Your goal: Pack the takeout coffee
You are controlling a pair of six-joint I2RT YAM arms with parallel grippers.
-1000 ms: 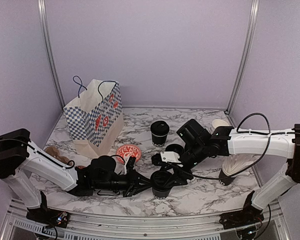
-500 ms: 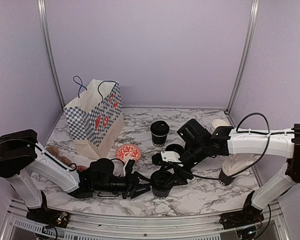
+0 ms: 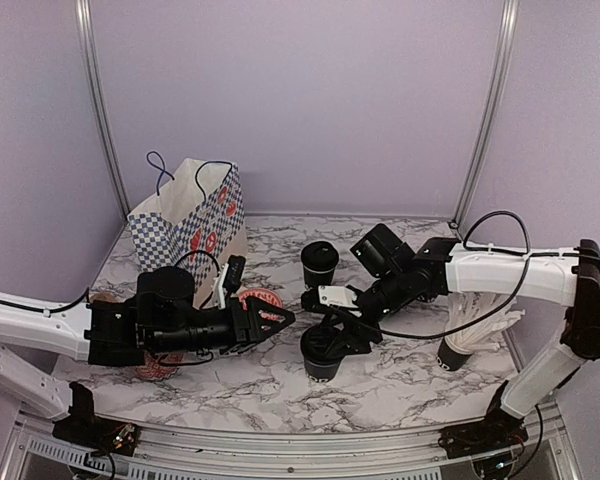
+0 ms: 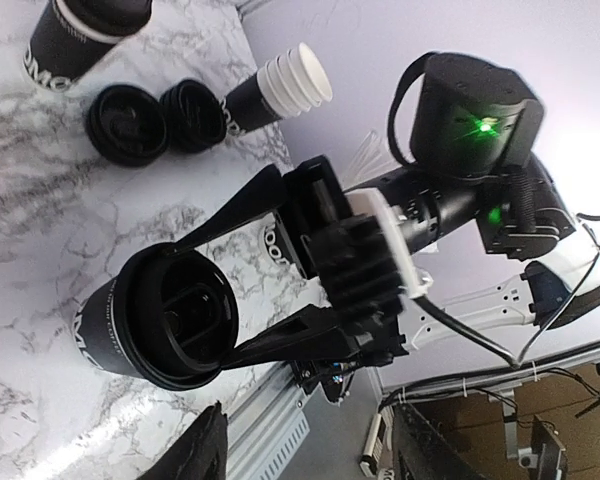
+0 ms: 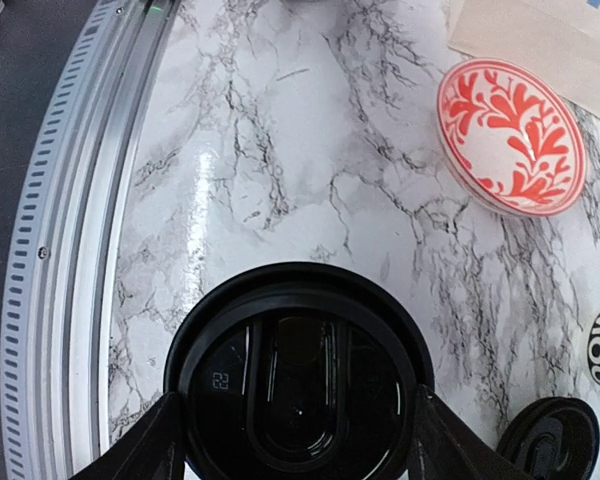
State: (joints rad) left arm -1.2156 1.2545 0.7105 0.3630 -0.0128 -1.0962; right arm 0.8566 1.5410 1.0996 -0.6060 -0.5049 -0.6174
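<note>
On the marble worktop, the right arm has its jaws pressed against both sides of a lidded takeout coffee cup near the front edge, just right of a red patterned bowl. The left arm is raised beside the bowl, jaws part open and holding nothing. A second lidded cup stands further back, and the checked paper bag is upright at rear left. The step in hand looks like a short move to a spot on the table. It is best done by lifting straight up, keeping the cup level, staying clear of the bowl and the left arm, then lowering squarely onto the table, right of the bowl.
</note>
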